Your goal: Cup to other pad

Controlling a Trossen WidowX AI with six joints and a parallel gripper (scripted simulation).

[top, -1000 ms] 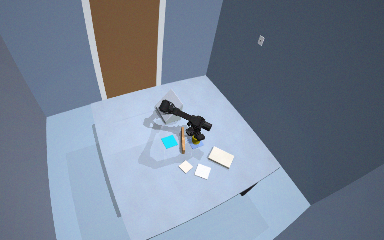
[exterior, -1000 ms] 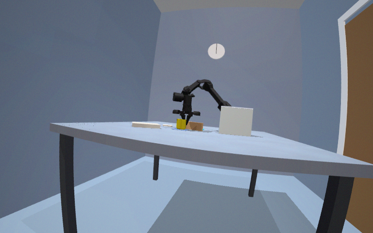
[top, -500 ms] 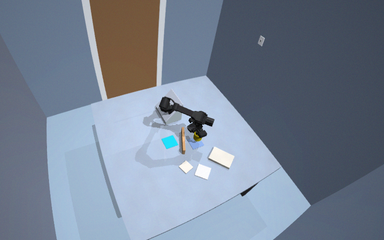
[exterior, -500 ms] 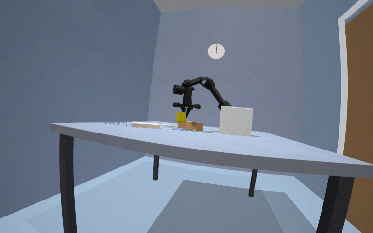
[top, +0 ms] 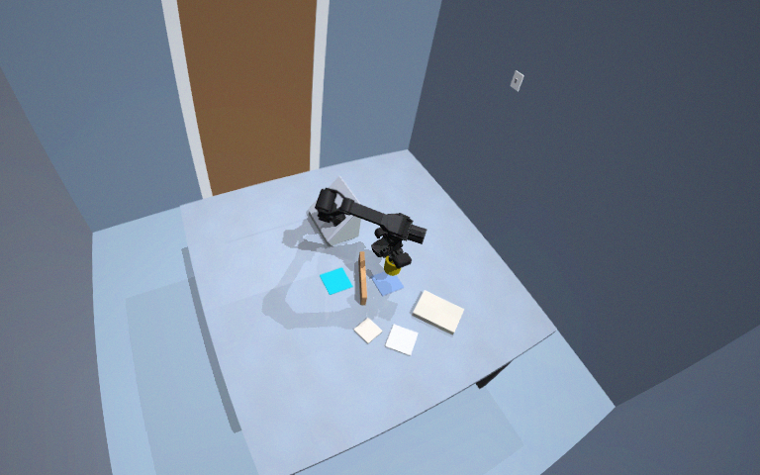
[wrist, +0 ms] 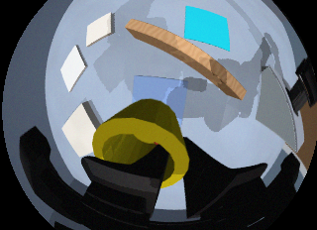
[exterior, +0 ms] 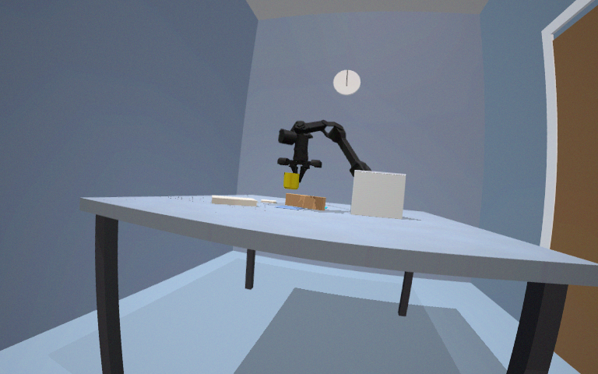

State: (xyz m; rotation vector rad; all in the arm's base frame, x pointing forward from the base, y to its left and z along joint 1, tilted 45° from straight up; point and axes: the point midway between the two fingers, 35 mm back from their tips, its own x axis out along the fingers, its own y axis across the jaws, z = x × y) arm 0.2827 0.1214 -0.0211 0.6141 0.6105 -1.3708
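A: Right, the tool [exterior: 298, 178] is pinching the yellow cup [exterior: 291, 180] by its rim, and in the exterior view the cup hangs clear above the desk [exterior: 321, 231], not touching it.

B: One arm [top: 372, 216], one tool, one cup. And the pads?

A: Two of them. A pale blue pad [top: 388, 283] sits just below the cup in the top view, and a bright cyan pad [top: 335, 280] lies on the far side of the wooden bar [top: 363, 277].

B: So that single bar stands between the two pads?

A: Yes, one long wooden bar on its edge, splitting them. The cup is on the pale blue pad's side of it.

B: Anything else on the desk?

A: Three flat light pieces near the front: a larger cream board [top: 437, 311], a white square [top: 402, 339], and a smaller cream square [top: 367, 330]. Plus one grey block [exterior: 378, 193] at the arm's base.

B: Marbles?

A: Can't count them. From the wrist view the cup [wrist: 142, 141] is tilted toward the lens and the tool's dark fingers cover its mouth.
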